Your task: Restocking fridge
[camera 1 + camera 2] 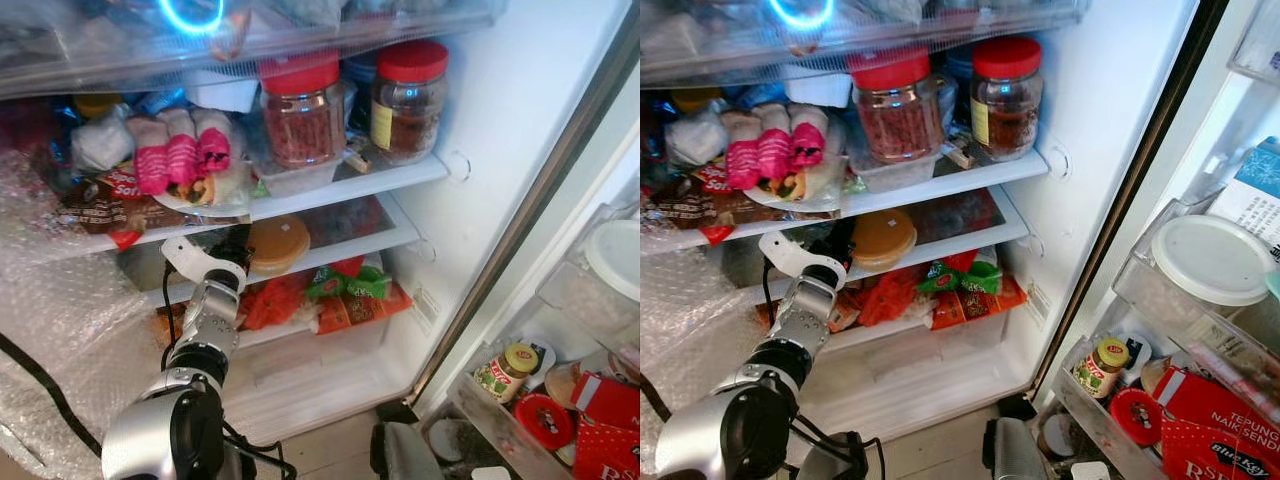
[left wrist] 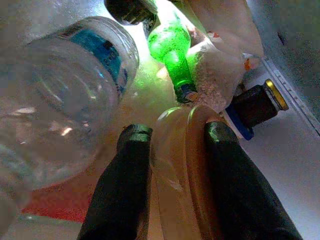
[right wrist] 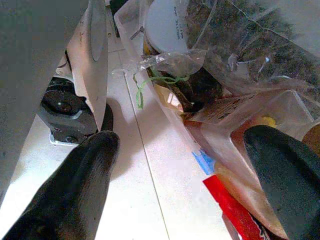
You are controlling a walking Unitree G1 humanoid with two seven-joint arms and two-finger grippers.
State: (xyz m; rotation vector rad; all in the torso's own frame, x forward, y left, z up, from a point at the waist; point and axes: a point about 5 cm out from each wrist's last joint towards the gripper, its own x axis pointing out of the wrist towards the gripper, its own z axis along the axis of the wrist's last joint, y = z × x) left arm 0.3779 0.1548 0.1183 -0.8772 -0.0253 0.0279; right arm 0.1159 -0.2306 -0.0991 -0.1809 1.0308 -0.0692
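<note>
The left gripper (image 2: 172, 137) is clamping a tan tub (image 1: 278, 243) on the fridge's middle shelf (image 1: 395, 234), near its front edge. The right gripper (image 3: 182, 145) is hanging with fingers apart over bagged food (image 3: 220, 100).

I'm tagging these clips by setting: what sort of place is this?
Most likely a home kitchen, at an open fridge: glass shelves hold red-lidded jars, and the door bin carries condiments. The left claw grips a tan-lidded container.
</note>
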